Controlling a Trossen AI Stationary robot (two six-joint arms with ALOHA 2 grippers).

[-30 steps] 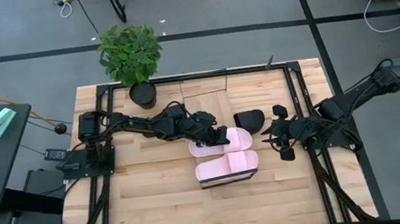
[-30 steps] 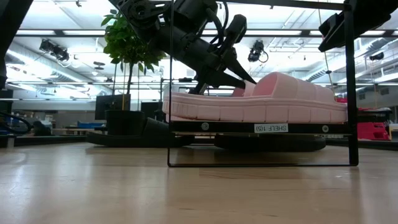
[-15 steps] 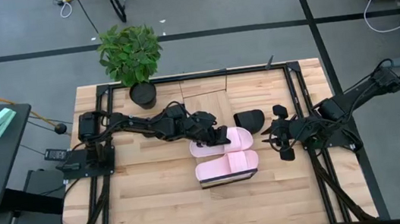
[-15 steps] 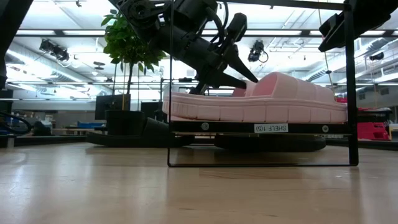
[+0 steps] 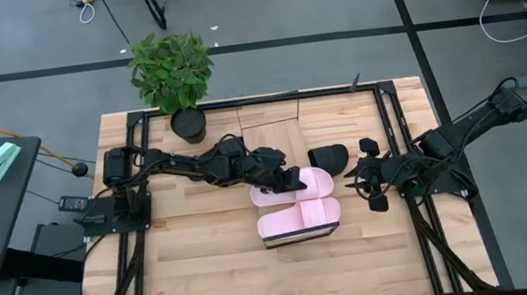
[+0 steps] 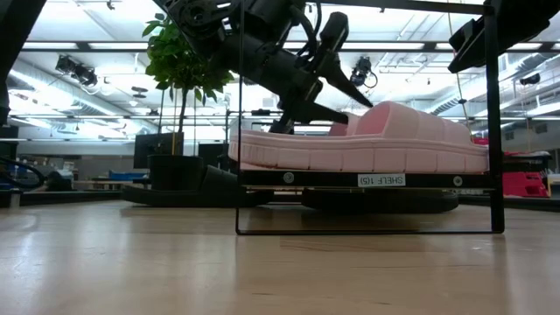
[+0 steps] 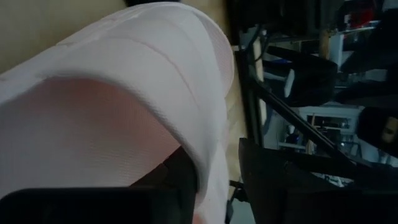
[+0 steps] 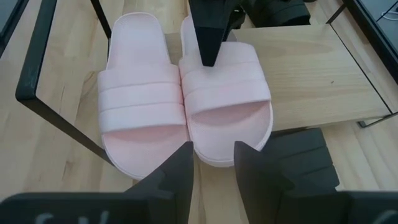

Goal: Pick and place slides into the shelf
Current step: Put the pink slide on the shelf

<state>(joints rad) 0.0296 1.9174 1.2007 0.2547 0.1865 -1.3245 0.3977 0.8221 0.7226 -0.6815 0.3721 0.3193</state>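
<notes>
Left claw (image 5: 289, 178) sits at mid-frame in the high view, over the strap of the farther pink slide (image 5: 298, 184), its fingers parted with one above the strap and one below. That slide lies on the shelf (image 5: 272, 134) just beside the second pink slide (image 5: 298, 220). One black slide (image 5: 325, 157) rests on the counter (image 5: 207, 265) right of centre, between the pink pair and the right claw (image 5: 372, 193), which waits well apart from them, fingers narrowly parted on nothing. A potted plant (image 5: 172, 73) stands at the upper left of the counter, clear of the work
</notes>
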